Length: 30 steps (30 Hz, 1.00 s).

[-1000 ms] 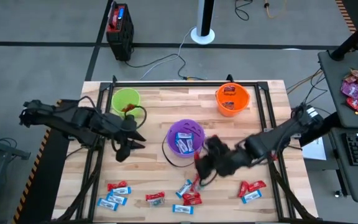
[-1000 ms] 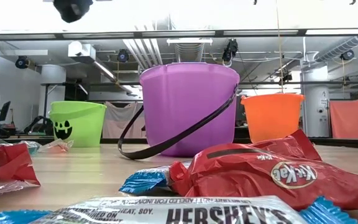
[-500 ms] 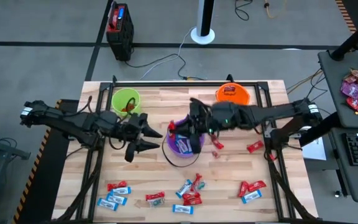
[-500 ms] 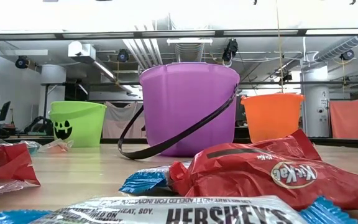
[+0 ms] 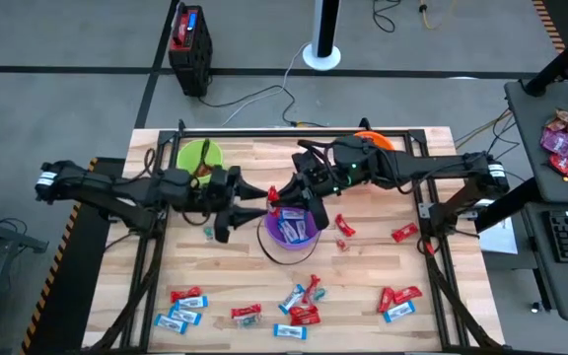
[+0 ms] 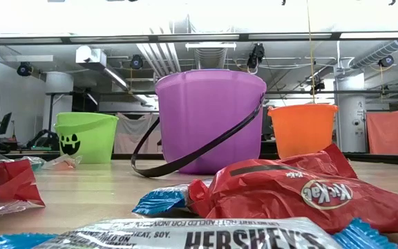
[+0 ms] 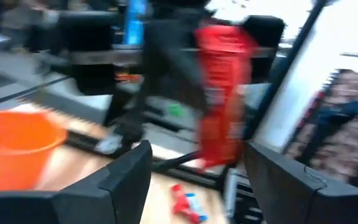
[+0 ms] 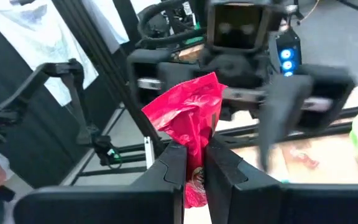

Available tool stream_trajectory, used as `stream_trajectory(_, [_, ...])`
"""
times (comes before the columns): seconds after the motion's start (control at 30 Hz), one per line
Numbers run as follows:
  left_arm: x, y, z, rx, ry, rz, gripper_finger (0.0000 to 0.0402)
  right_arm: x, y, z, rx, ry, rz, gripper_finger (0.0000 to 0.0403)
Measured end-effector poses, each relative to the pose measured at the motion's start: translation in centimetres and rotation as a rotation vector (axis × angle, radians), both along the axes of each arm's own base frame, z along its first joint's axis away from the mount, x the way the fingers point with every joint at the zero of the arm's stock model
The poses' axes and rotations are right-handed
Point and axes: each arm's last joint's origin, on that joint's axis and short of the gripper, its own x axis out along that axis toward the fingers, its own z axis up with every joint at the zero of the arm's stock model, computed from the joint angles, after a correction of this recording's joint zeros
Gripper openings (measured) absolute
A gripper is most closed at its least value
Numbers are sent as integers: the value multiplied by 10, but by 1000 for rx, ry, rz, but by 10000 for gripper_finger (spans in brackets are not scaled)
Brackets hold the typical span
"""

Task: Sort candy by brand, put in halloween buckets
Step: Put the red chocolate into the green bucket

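Note:
My right gripper (image 5: 286,192) reaches in from the table's right and is shut on a red candy (image 5: 273,194) above the left rim of the purple bucket (image 5: 291,225). My left gripper (image 5: 256,203) faces it from the left, open; the candy (image 7: 221,93) hangs just ahead of its fingers, untouched. The green bucket (image 5: 200,158) stands at the far left. The orange bucket (image 5: 375,141) is mostly hidden under my right arm. More candy (image 5: 299,308) lies along the near edge. My right gripper pinches one end of the red wrapper (image 8: 191,163) between its two fingers. The fingers come level from the table's right. The rest of the wrapper (image 8: 188,118) sticks out past the fingertips, and the candy is lifted clear, above the purple bucket.
Two red candies (image 5: 343,227) (image 5: 402,234) lie right of the purple bucket, and a small pale one (image 5: 208,233) lies to its left. A black frame (image 5: 294,131) rims the table. In the low view, wrappers (image 6: 289,194) lie in front of the buckets.
My right gripper has swung from the near middle of the table up and toward the far left, rolling as it went. It now holds the red candy level over the purple bucket. My left gripper has tipped up to level and moved right, toward the candy.

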Motion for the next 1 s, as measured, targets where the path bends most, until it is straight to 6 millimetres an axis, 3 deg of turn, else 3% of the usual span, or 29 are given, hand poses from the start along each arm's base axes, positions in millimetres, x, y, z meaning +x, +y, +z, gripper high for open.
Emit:
stream_trajectory(0.37, [21,0,-8,-18,-49,20,217,1,-5,-3,-57,-3,0,31])
stream_trajectory(0.43, [19,2,-7,-10,-47,46,186,1,-5,-3,-55,5,-7,46])
stream_trajectory(0.67, [15,8,-5,2,-35,71,21,0,-11,-5,-40,34,-26,122])
stream_trajectory(0.83, [8,18,-3,-9,-2,134,48,-5,-26,-5,-15,81,-75,162])
stream_trajectory(1.0, [-15,39,-5,-31,133,378,41,-25,-47,-8,31,238,-244,186])
